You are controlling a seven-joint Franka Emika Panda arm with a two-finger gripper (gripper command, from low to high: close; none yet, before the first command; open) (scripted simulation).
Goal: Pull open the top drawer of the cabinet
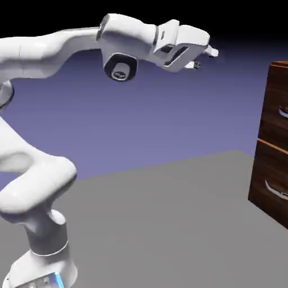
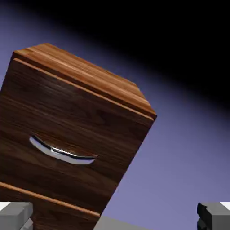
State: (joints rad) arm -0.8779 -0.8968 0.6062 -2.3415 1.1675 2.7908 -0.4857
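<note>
The cabinet [image 1: 274, 146] stands at the exterior view's right edge, dark reddish-brown wood grain, partly cut off by the frame. Its top drawer [image 1: 278, 104] is flush with the front, and only the tip of its silver handle [image 1: 284, 113] shows. My gripper [image 1: 206, 59] hangs high in the air, well to the left of the cabinet and above the drawer's level, touching nothing. In the hand view the top drawer [image 2: 76, 121] appears tilted, with its curved handle [image 2: 63, 152] left of centre. My gripper [image 2: 115, 220] is open: the fingertips [image 2: 15, 214] sit far apart at the bottom corners with nothing between them.
A like drawer front [image 1: 271, 180] with its own silver handle [image 1: 277, 192] sits below the top one. The grey table [image 1: 169, 225] stretches between the robot's base and the cabinet. The cabinet's top panel [image 2: 85, 72] shows in the hand view.
</note>
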